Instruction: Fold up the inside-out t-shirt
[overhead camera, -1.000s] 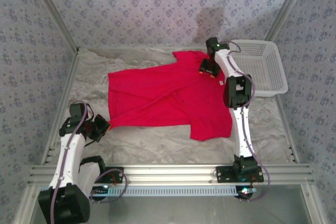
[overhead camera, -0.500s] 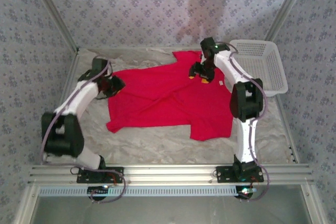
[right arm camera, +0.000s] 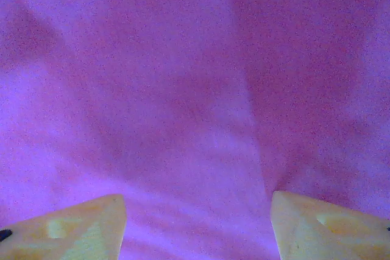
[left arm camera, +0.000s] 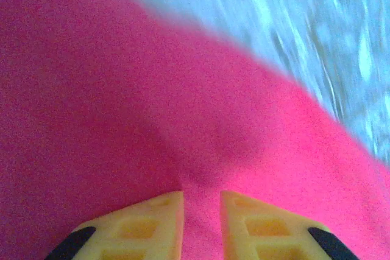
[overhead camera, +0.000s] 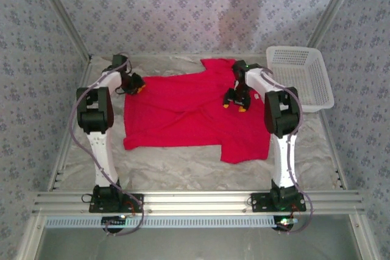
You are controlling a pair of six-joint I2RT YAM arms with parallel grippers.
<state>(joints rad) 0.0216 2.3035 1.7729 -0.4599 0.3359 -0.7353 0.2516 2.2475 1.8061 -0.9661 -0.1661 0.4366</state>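
**Left tool [overhead camera: 135, 85] pinches shirt [overhead camera: 183, 114]; right tool [overhead camera: 236, 104] spread above it**

The red shirt lies spread out, mostly flat, on the crumpled pale cover of the counter [overhead camera: 183, 165]. It has a long diagonal crease across its middle.

The left tool is at the shirt's far left corner, so nearly all of the cloth stretches away to that tool's right and toward the arm bases. In the left wrist view its yellow fingers [left arm camera: 146, 226] are drawn close together with a narrow ridge of red fabric between them. A shadowed fold runs up into that gap, so the tool is clenched on the shirt. The shirt's edge curves just ahead of the fingertips, with bare counter beyond it.

The right tool is over the shirt's far right part, below the collar area. In the right wrist view its fingers [right arm camera: 73, 223] are released and spread wide, with wrinkled red cloth under and ahead of them. Whether the tips touch the cloth cannot be told.

A white basket [overhead camera: 301, 77] sits to the right of the right tool, beside the shirt's right edge.
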